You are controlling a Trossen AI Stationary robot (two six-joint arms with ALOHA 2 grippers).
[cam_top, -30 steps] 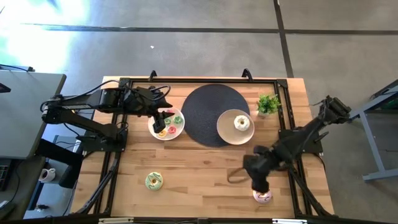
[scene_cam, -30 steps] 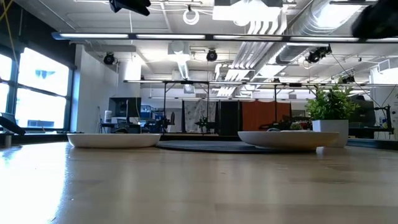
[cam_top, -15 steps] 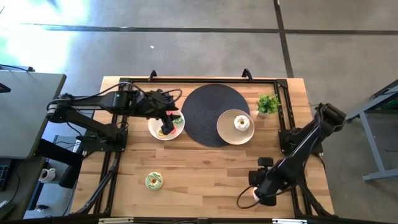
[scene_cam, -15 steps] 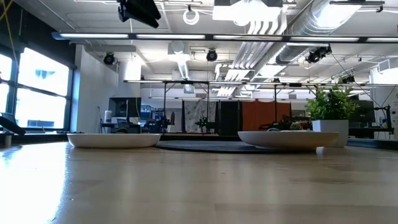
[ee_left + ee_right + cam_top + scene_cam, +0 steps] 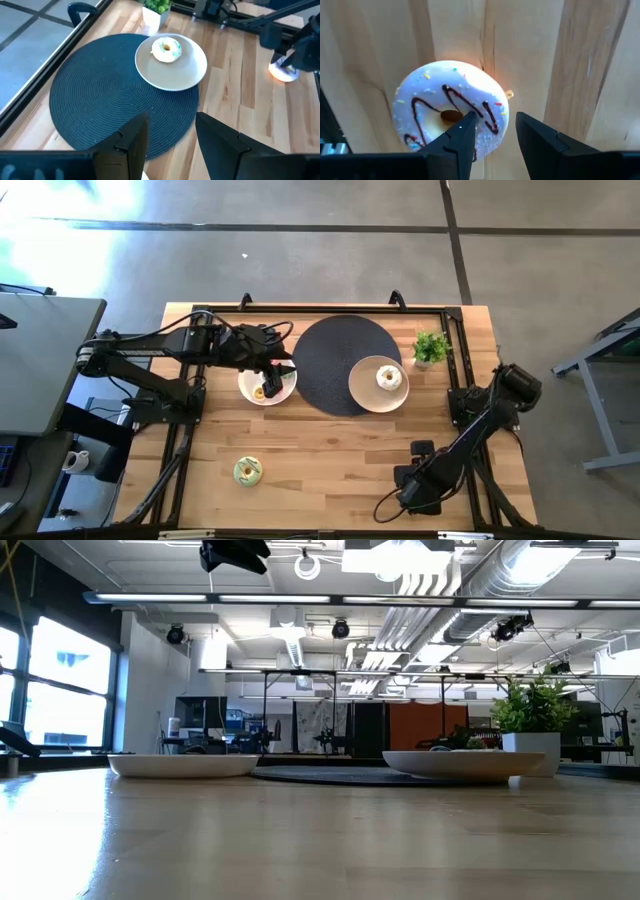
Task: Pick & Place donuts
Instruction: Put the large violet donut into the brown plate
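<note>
In the right wrist view a donut (image 5: 447, 117) with pale icing and dark drizzle lies flat on the wood. My right gripper (image 5: 492, 132) is open right above it, at the table's near right (image 5: 412, 492). The arm hides this donut in the high view. My left gripper (image 5: 277, 370) is open and hovers over the left white plate (image 5: 250, 390), where an orange donut (image 5: 261, 391) shows. A green donut (image 5: 248, 471) lies on the table near the near edge. A white donut (image 5: 388, 378) sits on the right plate (image 5: 365, 392). My right gripper comes at the pale donut from above, pointing down. One finger (image 5: 462, 132) stands over the ring beside its hole (image 5: 451, 116), the other (image 5: 537, 137) outside its outer edge. Whether either finger touches the donut, I cannot tell.
A big black round mat (image 5: 330, 360) lies at the table's far middle, with the right plate partly on it. A small potted plant (image 5: 432, 347) stands at the far right. A black frame (image 5: 320, 310) runs around the table. Bare wood lies in the near middle.
My right gripper has swung toward the table's near edge and come down over the pale donut, which showed beside it a second ago and is now covered in the high view. My left gripper has shifted a little toward the right over the left plate.
</note>
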